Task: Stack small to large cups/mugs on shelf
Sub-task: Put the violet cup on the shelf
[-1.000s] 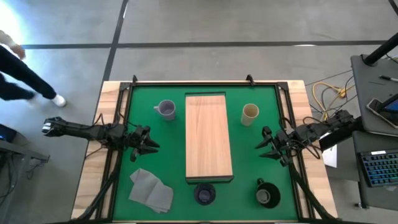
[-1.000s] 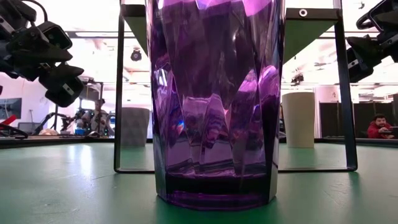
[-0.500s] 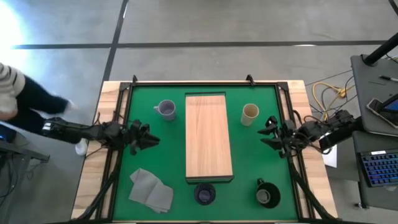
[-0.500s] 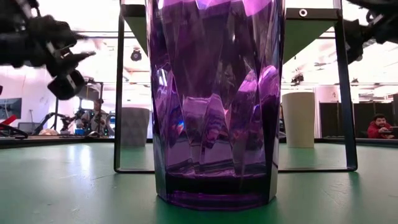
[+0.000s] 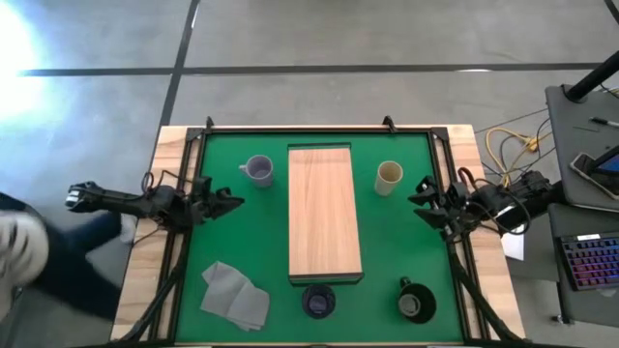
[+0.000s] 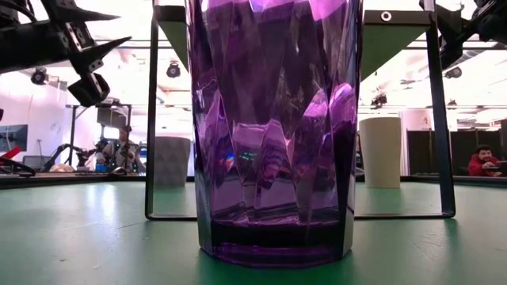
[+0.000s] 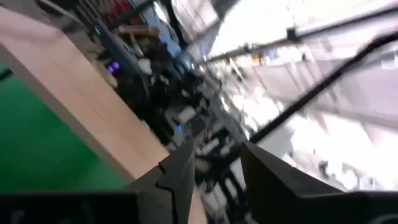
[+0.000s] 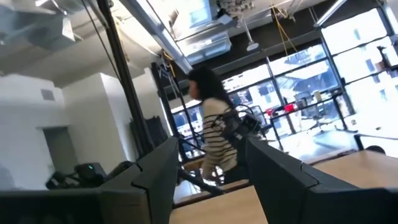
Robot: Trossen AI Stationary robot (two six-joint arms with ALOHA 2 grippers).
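The light-wood shelf stands on dark legs in the middle of the green mat. The lavender mug stands left of it and the cream-yellow cup right of it, both toward the far edge. The purple ribbed tumbler stands at the shelf's near end and fills the low view. The black mug stands at the near right. My left gripper is open and empty left of the shelf, raised above the mat. My right gripper is open and empty right of the shelf.
A crumpled grey cloth lies at the near left of the mat. A dark frame borders the mat. A person moves beside the table's left side and shows in the right wrist view. Cables and a keyboard lie off the table's right.
Both grippers have risen and tipped up, the left from slanting down to about level, the right from about level to slanting up. My left gripper has drawn back a little toward the far edge. My right gripper has drawn back toward the far and right edges. The cups and shelf have stayed put.
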